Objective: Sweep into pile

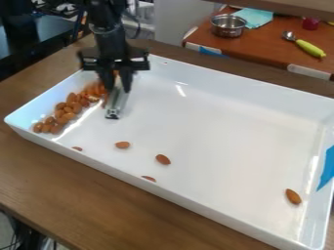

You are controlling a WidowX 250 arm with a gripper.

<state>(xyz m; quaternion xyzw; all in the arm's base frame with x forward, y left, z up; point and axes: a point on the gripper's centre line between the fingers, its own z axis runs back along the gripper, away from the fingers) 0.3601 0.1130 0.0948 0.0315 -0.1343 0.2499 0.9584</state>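
Camera view has the claw (pixel 117 87) pinching the sweeper (pixel 115 105) beside the almond pile (pixel 68 110) in the tray (pixel 215 122), so I'd keep its edge low and get behind the stray almonds (pixel 163 159) before pushing.

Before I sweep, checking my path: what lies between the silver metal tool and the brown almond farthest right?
Bare white tray floor, in the camera view, straight from tool to almond.

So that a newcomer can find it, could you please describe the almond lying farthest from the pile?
Start with the big white tray on the wooden table. Go to the picture's right, below and left of the blue patch. The almond there lies alone, while the other loose almonds are nearer the pile.
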